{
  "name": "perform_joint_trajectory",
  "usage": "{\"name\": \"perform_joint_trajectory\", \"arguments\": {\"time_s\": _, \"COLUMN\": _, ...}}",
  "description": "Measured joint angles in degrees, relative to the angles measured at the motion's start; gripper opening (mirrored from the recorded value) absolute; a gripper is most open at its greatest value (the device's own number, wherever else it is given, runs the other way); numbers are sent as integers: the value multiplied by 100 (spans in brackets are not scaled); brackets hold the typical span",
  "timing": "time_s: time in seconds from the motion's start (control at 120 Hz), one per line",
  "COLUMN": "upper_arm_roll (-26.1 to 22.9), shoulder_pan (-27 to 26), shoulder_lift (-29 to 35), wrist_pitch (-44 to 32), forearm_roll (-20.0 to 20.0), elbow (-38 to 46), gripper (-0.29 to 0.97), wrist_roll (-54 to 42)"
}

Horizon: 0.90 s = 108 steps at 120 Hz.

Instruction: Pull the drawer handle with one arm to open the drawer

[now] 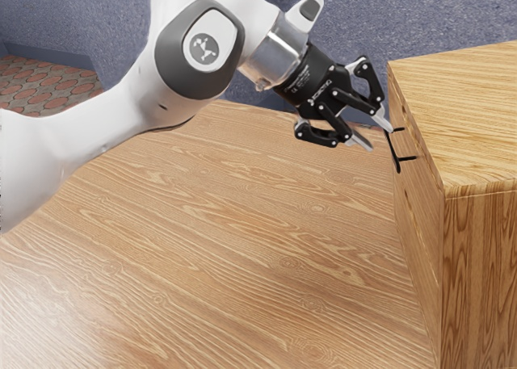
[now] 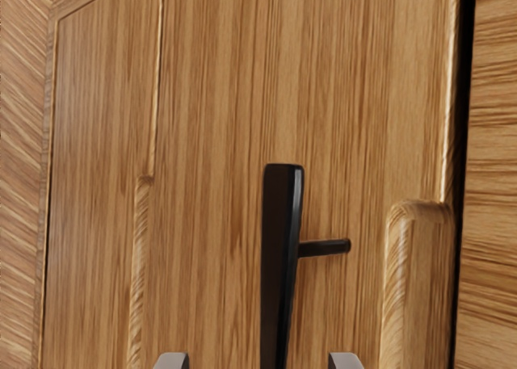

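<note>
Obs: the gripper (image 1: 380, 137) is hanging just beside the drawer handle (image 1: 397, 153), on the handle's side that is facing away from the cabinet (image 1: 452, 86). The jaws are standing spread and released, clamping nothing. In the exterior view the upper finger is reaching up to the handle's top end and the lower finger is stopping a little short of the handle's middle. Whether either one is touching the bar, I cannot tell.

The arm (image 1: 202, 54) is coming in from the far side of the gripper, away from the handle, and is hovering over the wooden table (image 1: 202, 248).

The handle is a thin black bar. It is standing off the drawer front (image 2: 218, 102) on a short black peg (image 2: 325, 247), which is showing about halfway along the bar in the wrist view.

Wrist view: the two fingertips (image 2: 171, 359) are sitting one on each side of the handle, each with bare wood showing between it and the bar. The hand is pointing straight at the handle, with the bar lying roughly midway between the tips.

Drawer: in the exterior view the front carrying the handle is looking flush with the cabinet face. In the wrist view a dark seam (image 2: 464, 143) is running along the front's edge on the peg side of the handle.
</note>
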<state>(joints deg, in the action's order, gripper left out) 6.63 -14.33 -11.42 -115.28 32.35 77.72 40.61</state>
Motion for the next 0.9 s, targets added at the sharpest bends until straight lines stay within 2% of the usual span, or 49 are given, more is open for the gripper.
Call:
{"name": "perform_joint_trajectory", "arguments": {"time_s": 0.283, "upper_arm_roll": -56, "shoulder_pan": -5, "shoulder_lift": -70, "wrist_pitch": -2, "forearm_roll": -1, "elbow": 43, "gripper": 14, "wrist_roll": -30}}
{"name": "perform_joint_trajectory", "arguments": {"time_s": 0.608, "upper_arm_roll": -61, "shoulder_pan": -19, "shoulder_lift": -59, "wrist_pitch": 10, "forearm_roll": -17, "elbow": 93, "gripper": 4, "wrist_roll": -38}}
{"name": "perform_joint_trajectory", "arguments": {"time_s": 0.9, "upper_arm_roll": -57, "shoulder_pan": -1, "shoulder_lift": -10, "wrist_pitch": 30, "forearm_roll": -21, "elbow": 194, "gripper": 1, "wrist_roll": -47}}
